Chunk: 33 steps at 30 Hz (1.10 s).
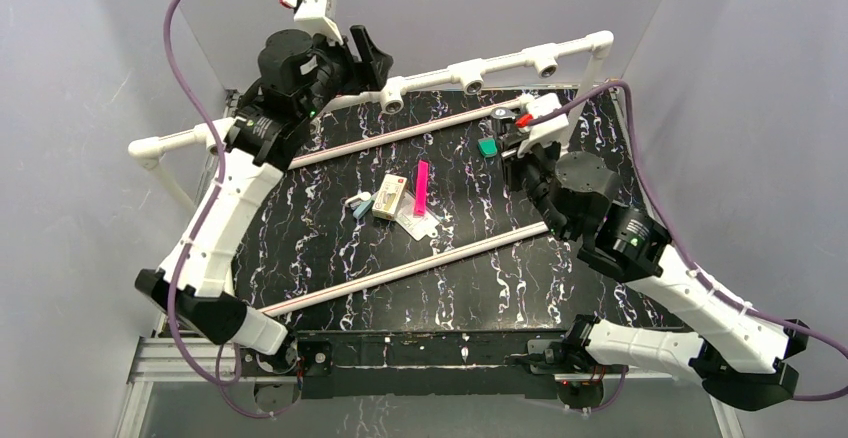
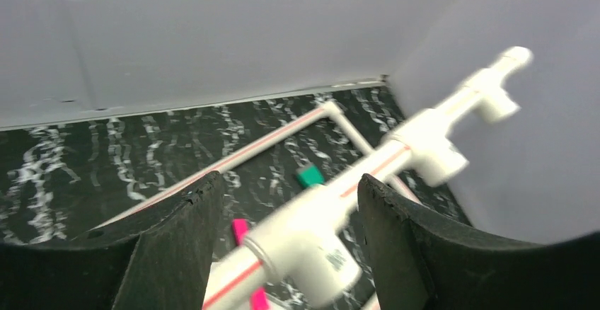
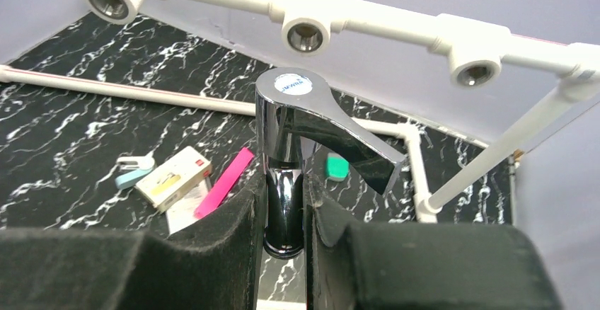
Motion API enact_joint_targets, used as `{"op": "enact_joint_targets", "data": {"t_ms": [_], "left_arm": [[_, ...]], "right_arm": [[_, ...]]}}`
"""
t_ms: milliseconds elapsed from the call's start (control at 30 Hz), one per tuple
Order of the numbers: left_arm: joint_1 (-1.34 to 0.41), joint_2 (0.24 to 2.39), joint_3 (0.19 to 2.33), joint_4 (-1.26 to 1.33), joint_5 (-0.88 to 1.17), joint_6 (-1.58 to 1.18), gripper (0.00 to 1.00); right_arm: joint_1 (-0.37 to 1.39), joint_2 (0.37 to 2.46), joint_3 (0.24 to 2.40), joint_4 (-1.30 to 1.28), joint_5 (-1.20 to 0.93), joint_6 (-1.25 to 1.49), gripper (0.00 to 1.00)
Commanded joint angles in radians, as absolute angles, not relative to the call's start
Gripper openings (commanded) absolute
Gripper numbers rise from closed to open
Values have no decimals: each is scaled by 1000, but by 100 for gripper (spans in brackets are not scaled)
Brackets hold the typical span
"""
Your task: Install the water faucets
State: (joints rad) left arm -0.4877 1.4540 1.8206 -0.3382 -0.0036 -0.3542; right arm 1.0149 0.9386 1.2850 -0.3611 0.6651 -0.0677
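Firmly clamped in the right gripper (image 3: 283, 197): chrome faucet (image 3: 293, 112), held upright by its stem over the black marbled table (image 3: 64, 147), spout pointing right, in front of the threaded sockets (image 3: 306, 35) of the white pipe (image 3: 382, 20). Above that pipe, the left gripper (image 2: 290, 190) is empty, jaws apart.

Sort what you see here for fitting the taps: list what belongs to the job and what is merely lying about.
Belongs to the job: tap, gripped in the right claw; white pipe frame with its sockets; left claw, open and empty above that pipe.
Lying about: pink strip; small box; green piece; pale blue clip; clear packet.
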Motion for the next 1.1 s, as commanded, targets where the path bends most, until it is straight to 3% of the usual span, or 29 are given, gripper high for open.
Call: {"op": "enact_joint_targets", "data": {"t_ms": [0, 367, 700, 1067], "left_arm": [[-489, 1489, 1859, -277, -233, -241, 66], [-488, 1648, 1935, -213, -349, -148, 68], [-488, 1676, 1854, -142, -401, -83, 77], [-489, 1632, 1702, -135, -436, -47, 79]], "right_arm": [[1017, 948, 1285, -176, 720, -213, 1], [976, 1020, 1263, -98, 679, -288, 1], [879, 1044, 1244, -63, 499, -239, 1], [776, 1055, 1182, -8, 368, -184, 1]]}}
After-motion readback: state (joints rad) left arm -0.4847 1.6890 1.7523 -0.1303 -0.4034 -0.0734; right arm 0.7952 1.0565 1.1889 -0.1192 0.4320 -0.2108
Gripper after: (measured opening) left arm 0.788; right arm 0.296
